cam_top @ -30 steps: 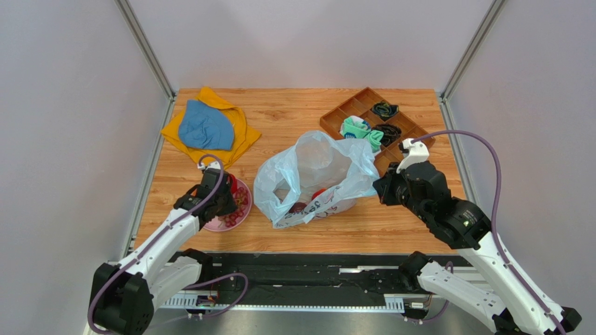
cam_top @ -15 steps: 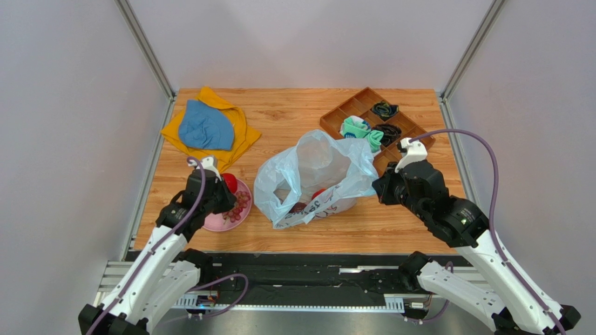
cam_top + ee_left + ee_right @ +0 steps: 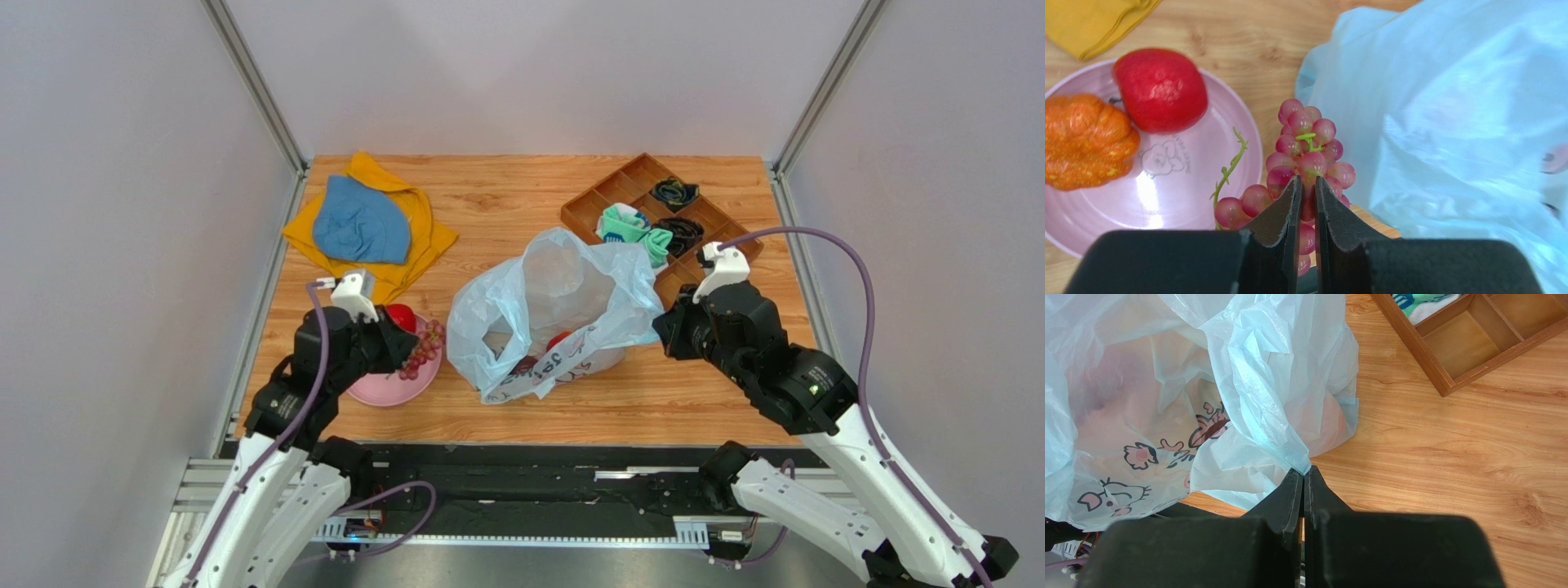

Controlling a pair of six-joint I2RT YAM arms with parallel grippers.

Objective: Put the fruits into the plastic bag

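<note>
The left pincer (image 3: 1307,184) pinches a bunch of reddish-purple grapes (image 3: 1309,153), its fingers closed on the berries near the green stem. The bunch sits over the 3 o'clock rim of the pink plate (image 3: 1168,202), just beside the pale blue plastic bag (image 3: 1462,110). A red apple (image 3: 1160,90) and a bumpy orange (image 3: 1085,141) lie on the plate at its 12 and 9 o'clock. The right pincer (image 3: 1305,473) is pressed together on a fold of the bag's edge, at the bag's 3 o'clock. On the worktop (image 3: 515,196), a wooden compartment tray (image 3: 589,202) stands at the bag's 1 o'clock.
</note>
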